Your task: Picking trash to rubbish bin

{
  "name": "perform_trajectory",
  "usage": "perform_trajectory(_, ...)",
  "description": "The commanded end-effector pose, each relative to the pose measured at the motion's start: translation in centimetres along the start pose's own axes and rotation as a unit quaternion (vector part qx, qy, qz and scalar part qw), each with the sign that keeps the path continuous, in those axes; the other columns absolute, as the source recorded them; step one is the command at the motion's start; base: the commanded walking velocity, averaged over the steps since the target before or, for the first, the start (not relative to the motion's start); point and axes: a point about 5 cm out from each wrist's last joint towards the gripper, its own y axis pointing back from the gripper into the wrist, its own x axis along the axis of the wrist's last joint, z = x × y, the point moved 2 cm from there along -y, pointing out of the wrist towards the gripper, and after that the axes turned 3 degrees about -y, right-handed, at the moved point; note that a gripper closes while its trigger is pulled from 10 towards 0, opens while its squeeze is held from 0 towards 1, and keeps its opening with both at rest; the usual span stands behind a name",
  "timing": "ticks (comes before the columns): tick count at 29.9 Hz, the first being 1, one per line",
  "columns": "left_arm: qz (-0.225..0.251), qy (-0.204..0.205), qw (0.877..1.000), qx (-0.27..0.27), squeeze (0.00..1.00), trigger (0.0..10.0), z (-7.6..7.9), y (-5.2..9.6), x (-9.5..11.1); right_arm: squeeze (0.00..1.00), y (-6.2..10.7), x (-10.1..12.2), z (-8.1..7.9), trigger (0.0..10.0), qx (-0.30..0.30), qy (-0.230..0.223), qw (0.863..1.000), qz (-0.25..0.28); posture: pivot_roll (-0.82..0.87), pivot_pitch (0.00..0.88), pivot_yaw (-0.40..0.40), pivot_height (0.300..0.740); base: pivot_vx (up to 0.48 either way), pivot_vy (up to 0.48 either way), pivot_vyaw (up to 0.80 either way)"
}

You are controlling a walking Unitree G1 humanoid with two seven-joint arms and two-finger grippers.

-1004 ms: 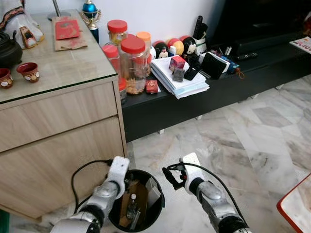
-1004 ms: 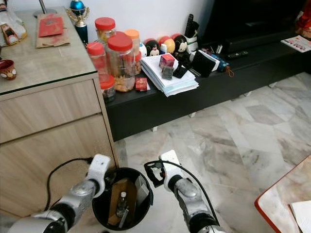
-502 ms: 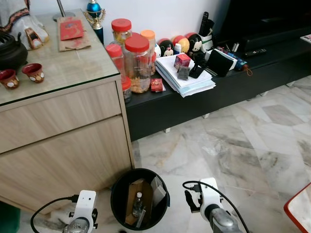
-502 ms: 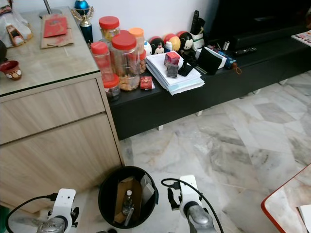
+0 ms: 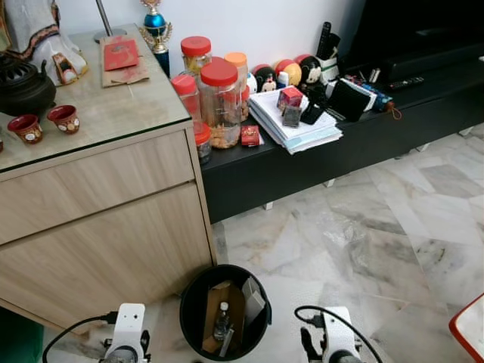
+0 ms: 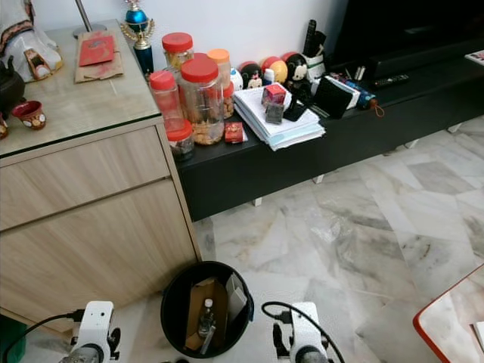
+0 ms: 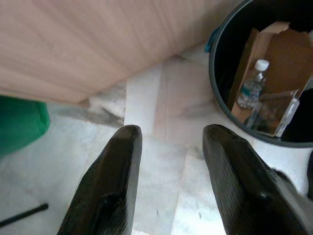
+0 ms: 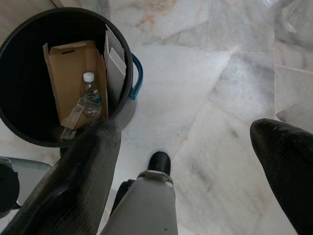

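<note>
A round black plastic rubbish bin [image 5: 224, 311] stood on the pale marble-tiled floor [image 5: 393, 227], just in front of the light wooden cabinet [image 5: 98, 219]. Inside it lay four pieces of trash: one brown cardboard box [image 8: 73, 78] standing on end, one small clear plastic bottle with a white cap [image 8: 90, 95] leaning against the box, one grey-white flat carton [image 8: 115, 63] along the bin wall, and one clear plastic wrapper [image 8: 71, 120] beneath the bottle. A blue handle [image 8: 138, 78] showed on the bin's outer side.

The left gripper [image 7: 171, 186] hung low over the floor beside the bin, near the cabinet's base, its two black fingers [image 7: 110, 191] parted and holding nothing. The right gripper [image 8: 195, 186] hung on the bin's other side, its two fingers [image 8: 73, 186] spread wide apart and empty. Both white wrists appeared at the bottom edge of the head views, one on each side of the bin.

On the cabinet's glass top [image 5: 98, 113] sat three small red cups [image 5: 45, 125], one black iron teapot [image 5: 23, 87], one red envelope on brown paper [image 5: 121, 57] and one small trophy [image 5: 155, 23]. To the right ran a long low black shelf [image 5: 348, 144] carrying several clear jars with red or orange lids [image 5: 219, 102], a stack of white papers [image 5: 295, 128] and a row of round toy figures [image 5: 283, 72]. A green object [image 7: 22, 122] lay at the cabinet's far corner.
</note>
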Motion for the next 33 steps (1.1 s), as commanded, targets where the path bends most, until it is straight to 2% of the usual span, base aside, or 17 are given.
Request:
perform_trajectory(1, -0.01, -0.004, 1.0, -0.006, 0.0, 10.0, 0.0, 0.1, -0.4, 0.0, 0.1, -0.6, 0.1, 10.0, -0.008, -0.009, 1.0, -0.01, -0.09, 0.029, 0.028, 0.74, -0.259, 0.0, 0.0)
perform_trajectory(19, -0.01, -0.013, 1.0, -0.009, 0.0, 10.0, -0.1, 0.0, -0.4, 0.0, -0.1, 0.0, -0.5, 10.0, -0.003, -0.01, 1.0, 0.0, -0.09, 0.005, 0.034, 0.74, -0.254, 0.0, 0.0)
perform_trajectory(26, -0.002, -0.018, 1.0, -0.017, 0.0, 10.0, 0.4, 0.0, 0.1, 0.0, -0.3, 1.1, -0.5, 10.0, 0.0, -0.007, 1.0, 0.016, -0.09, 0.014, 0.024, 0.74, -0.174, 0.0, 0.0)
perform_trajectory(30, 0.025, -0.038, 0.998, -0.032, 0.0, 10.0, 1.3, -0.3, 1.5, 0.0, -0.5, 2.3, -0.8, 10.0, 0.008, -0.005, 0.999, 0.038, -0.09, 0.022, 0.017, 0.74, 0.0, 0.0, 0.0)
perform_trajectory(33, 0.075, -0.085, 0.991, -0.073, 0.0, 10.0, 2.9, -0.4, 3.9, 0.0, -0.8, 3.8, -1.3, 10.0, 0.02, 0.004, 0.998, 0.063, -0.08, 0.026, 0.012, 0.74, 0.0, 0.0, 0.0)
